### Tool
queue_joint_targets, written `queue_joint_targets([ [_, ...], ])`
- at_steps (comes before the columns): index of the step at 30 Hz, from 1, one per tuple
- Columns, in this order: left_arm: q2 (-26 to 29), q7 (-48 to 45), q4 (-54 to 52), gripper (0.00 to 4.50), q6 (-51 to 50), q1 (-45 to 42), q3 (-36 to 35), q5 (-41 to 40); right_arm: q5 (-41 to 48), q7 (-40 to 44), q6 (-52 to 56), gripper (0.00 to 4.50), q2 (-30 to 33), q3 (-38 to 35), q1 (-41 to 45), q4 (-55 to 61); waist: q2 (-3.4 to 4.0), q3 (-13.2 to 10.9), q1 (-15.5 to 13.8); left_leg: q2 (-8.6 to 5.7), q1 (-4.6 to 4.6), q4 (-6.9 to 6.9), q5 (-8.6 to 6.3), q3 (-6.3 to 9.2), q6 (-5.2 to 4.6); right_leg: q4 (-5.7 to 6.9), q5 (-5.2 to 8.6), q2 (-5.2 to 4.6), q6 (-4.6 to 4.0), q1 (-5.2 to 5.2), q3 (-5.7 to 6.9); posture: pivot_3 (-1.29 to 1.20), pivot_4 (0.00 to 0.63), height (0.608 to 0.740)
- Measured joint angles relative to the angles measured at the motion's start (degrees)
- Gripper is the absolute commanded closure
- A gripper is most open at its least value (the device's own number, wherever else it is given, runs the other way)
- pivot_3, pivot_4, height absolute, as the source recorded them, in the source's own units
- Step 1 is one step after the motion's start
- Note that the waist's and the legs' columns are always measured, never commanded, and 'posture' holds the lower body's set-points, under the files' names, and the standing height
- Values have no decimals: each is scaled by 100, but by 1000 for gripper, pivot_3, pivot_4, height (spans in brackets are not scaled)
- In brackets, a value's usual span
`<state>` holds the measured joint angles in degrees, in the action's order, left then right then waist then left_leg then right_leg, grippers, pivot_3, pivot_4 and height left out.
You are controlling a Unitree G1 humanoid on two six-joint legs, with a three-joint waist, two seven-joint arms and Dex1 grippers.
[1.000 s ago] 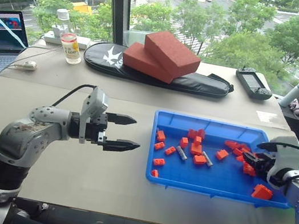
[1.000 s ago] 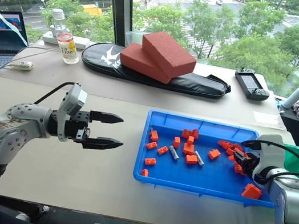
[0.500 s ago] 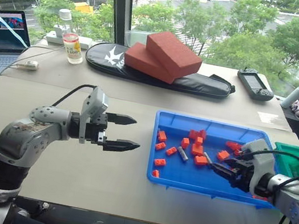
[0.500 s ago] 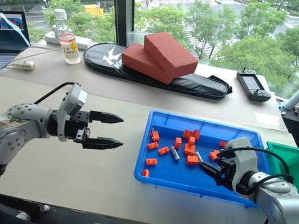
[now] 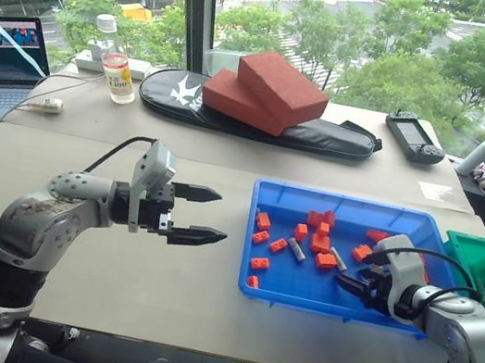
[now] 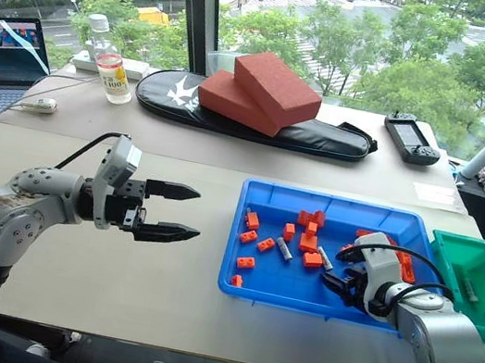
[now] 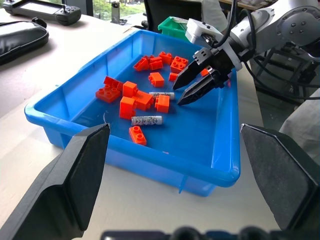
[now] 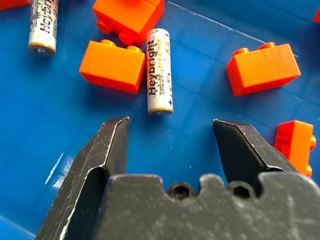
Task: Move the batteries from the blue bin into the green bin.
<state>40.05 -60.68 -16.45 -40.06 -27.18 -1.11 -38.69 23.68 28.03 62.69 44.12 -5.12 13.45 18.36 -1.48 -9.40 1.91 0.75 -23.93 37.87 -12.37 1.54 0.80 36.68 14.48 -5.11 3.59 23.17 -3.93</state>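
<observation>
The nearer battery (image 8: pixel 159 70) lies flat on the blue bin (image 5: pixel 334 301) floor, touching an orange brick (image 8: pixel 113 66). Our right gripper (image 8: pixel 170 145) hovers just short of it, jaws apart and empty; closing carelessly, we risk pinching that brick instead. Our left gripper (image 5: pixel 204 213) idles open over the table.
</observation>
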Motion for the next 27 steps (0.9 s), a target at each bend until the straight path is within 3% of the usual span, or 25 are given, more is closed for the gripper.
queue_joint_targets([
  [5, 0, 16, -41, 0, -3, 0, 0, -8, -64, 2, -45, 1396, -67, 49, 112, -122, 0, 0, 5, 1, 1, 0, 0, 1, 0, 1, 0, 1, 0, 0, 0, 0, 150, 740],
  [8, 1, 44, -48, 0, -5, 1, -1, -34, -97, 5, -79, 2088, -68, 64, 130, -153, 0, 0, 6, 0, 1, 0, 0, 0, 0, 1, 0, 0, 0, 0, 0, 0, 150, 740],
  [15, 1, 53, -48, 0, -5, 2, -1, -90, -146, 9, -94, 4259, -119, 184, 255, -192, 0, 0, 17, 1, 1, 0, 0, 1, 0, 2, 0, 1, 0, 0, 0, 0, 150, 740],
  [27, 1, 54, -46, 0, -2, 1, 0, -89, -215, 113, -139, 4257, -102, 158, 227, -193, 0, 0, 16, 0, 1, 0, 0, 1, 0, 2, 0, 1, 0, 0, 0, 0, 150, 740],
])
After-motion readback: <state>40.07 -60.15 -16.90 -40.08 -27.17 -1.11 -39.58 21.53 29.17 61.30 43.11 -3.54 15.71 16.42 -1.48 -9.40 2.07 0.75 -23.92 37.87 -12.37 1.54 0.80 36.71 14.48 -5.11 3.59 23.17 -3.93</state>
